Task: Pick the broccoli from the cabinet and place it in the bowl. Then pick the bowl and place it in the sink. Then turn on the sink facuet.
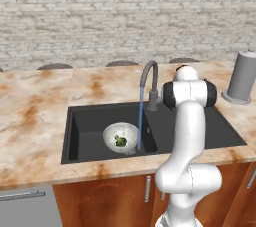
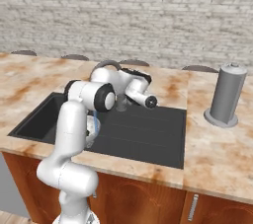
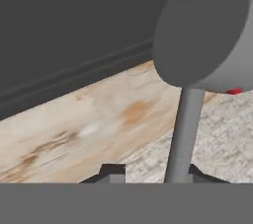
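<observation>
We observe the broccoli (image 1: 120, 141) lying inside the bowl (image 1: 111, 132), which rests on the floor of the sink (image 1: 85, 128) set in the marbled desk (image 1: 35, 121). A blue water stream (image 1: 141, 116) falls from the spout of the sink faucet (image 1: 149, 78) to just beside the bowl. In the hand view, the claw (image 3: 150, 172) sits at the faucet's slim lever (image 3: 184, 134), one finger tip (image 3: 112, 172) on either side; we cannot tell whether it pinches the lever. A grey cylinder (image 1: 241, 77) stands on the desk, well apart from the sink.
</observation>
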